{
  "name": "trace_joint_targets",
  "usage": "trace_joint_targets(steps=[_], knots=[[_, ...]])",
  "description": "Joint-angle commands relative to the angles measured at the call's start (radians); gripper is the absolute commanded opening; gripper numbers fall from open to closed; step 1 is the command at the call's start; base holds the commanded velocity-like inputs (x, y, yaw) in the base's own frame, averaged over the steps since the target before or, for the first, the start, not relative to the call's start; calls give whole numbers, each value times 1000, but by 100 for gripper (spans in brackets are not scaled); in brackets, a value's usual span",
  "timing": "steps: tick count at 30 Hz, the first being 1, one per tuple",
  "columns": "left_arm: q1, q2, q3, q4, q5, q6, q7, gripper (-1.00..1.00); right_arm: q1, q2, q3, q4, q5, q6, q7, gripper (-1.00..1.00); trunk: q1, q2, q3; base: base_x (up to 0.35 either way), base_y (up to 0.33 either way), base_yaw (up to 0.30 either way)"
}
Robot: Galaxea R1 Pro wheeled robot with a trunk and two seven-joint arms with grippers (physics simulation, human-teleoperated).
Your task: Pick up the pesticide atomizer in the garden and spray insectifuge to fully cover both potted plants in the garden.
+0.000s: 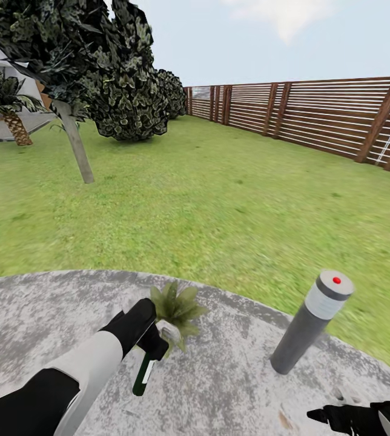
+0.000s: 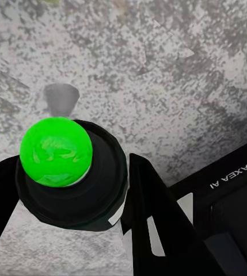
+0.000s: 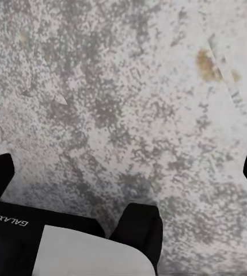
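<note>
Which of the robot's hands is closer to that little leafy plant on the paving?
The left. The left gripper holds the pesticide atomizer right beside the potted plant; the right gripper is off to the side, beyond the bollard lamp.

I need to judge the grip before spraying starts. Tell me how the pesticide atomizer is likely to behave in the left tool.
The pesticide atomizer looks rigid, so it should not flex. It is slim and round-bodied, so it may twist or slip between the left tool's fingers. It hangs tilted below the grip, which suggests it could swing if the arm moves fast. Set down on the patio, it would probably tip and roll.
</note>
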Motion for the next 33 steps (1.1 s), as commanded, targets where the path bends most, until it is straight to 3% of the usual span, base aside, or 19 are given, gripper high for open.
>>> trace_joint_targets(steps=[1,8,17,33], knots=[[0,0,-3,-2,-11,2,-10,-100,0,0,-8,-1,1,10,3,100,-1,0,-1,-282,-130,0],[0,0,-3,-2,-10,2,-10,-100,0,0,-8,-1,3,10,6,100,-1,0,-1,-127,-237,-19],[0,0,-2,-2,-10,2,-10,-100,0,0,-8,-1,3,10,6,100,-1,0,-2,-2,-51,-15],[0,0,-3,-2,-10,2,-9,-100,0,0,-8,-1,3,10,3,100,-1,0,-2,0,-319,0]])
